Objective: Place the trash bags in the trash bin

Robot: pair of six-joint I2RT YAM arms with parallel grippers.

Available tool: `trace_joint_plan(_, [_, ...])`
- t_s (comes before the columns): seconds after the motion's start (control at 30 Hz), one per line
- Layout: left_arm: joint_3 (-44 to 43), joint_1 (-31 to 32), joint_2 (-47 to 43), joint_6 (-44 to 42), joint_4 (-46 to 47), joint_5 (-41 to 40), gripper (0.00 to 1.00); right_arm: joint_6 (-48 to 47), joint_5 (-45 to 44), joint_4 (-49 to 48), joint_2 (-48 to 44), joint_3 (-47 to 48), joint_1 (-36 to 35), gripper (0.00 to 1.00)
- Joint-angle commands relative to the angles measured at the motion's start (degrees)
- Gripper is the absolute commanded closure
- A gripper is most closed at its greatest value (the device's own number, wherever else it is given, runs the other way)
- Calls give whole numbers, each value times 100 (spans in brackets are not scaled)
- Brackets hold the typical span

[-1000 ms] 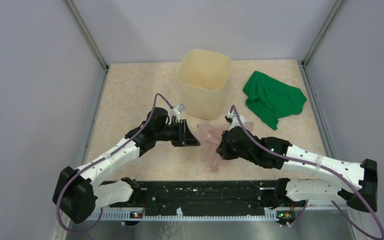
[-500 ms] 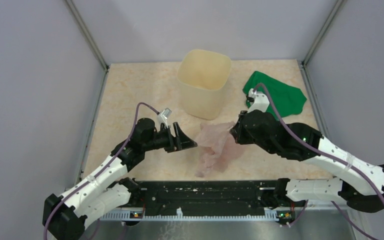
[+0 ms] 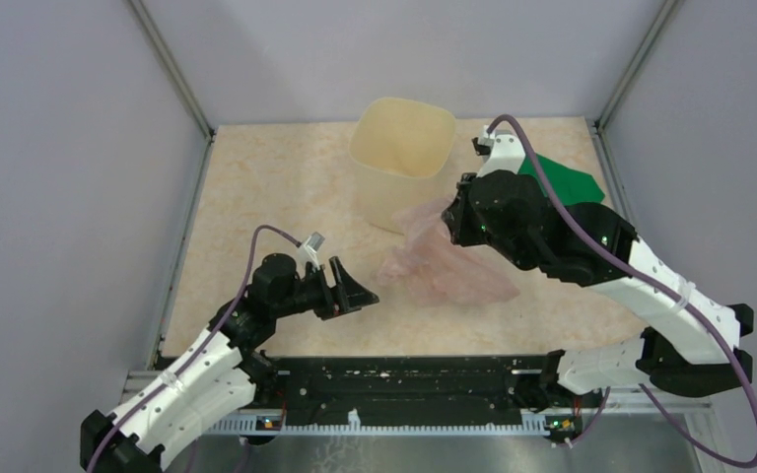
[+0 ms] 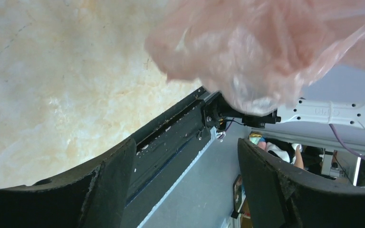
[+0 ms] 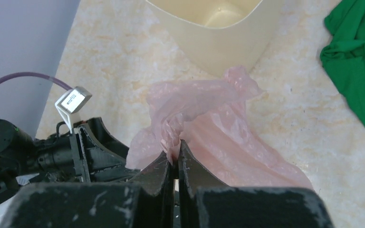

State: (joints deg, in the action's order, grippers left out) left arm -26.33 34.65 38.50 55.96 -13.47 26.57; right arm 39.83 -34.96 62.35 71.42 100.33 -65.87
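The pale-pink trash bag (image 3: 444, 268) hangs crumpled above the table, just in front of the trash bin (image 3: 401, 187). My right gripper (image 3: 450, 223) is shut on a bunched fold at the bag's top; the right wrist view shows the film pinched between the tips of that gripper (image 5: 175, 154), with the bag (image 5: 228, 137) draping below and the cream bin (image 5: 218, 45) beyond it. My left gripper (image 3: 359, 289) stands open and empty to the bag's near left. In the left wrist view the bag (image 4: 266, 47) floats above the left gripper (image 4: 185, 147), apart from it.
A green cloth (image 3: 564, 179) lies at the back right, partly behind my right arm, and shows in the right wrist view too (image 5: 356, 61). Grey walls close in three sides. A black rail (image 3: 404, 379) runs along the near edge.
My left gripper opened, let go of the bag and drew back toward the near left. My right gripper rose with the bag and carried it toward the bin.
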Motion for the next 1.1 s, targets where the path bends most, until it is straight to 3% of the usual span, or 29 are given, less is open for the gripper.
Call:
trace_joint_plan(0.0, [150,22,-389,614,-227,-446,17,-256,-179,215,81,237,-28,100])
trace_joint_plan(0.3, [1524,-15,-1587,3133,792,-998,19,-58,-130,67,-258,-454,-25,100])
trace_joint_plan(0.4, [1902,-24,-1856,3506,993,-1320,18,218,-89,108,-504,-1029,-26,100])
trace_joint_plan(0.57, [2039,-28,-1463,3421,1438,-1463,14,1067,58,284,-1135,-2533,-23,100])
trace_joint_plan(0.73, [1477,-14,-230,2669,1676,-1060,15,1965,224,804,-1525,-3743,-23,100])
trace_joint_plan(0.9, [782,-4,1156,1926,1719,-646,19,2449,46,1302,-1673,-4055,-28,100])
trace_joint_plan(1.07, [575,88,1847,1636,2331,-330,23,2441,7,1303,-1533,-4062,-23,100])
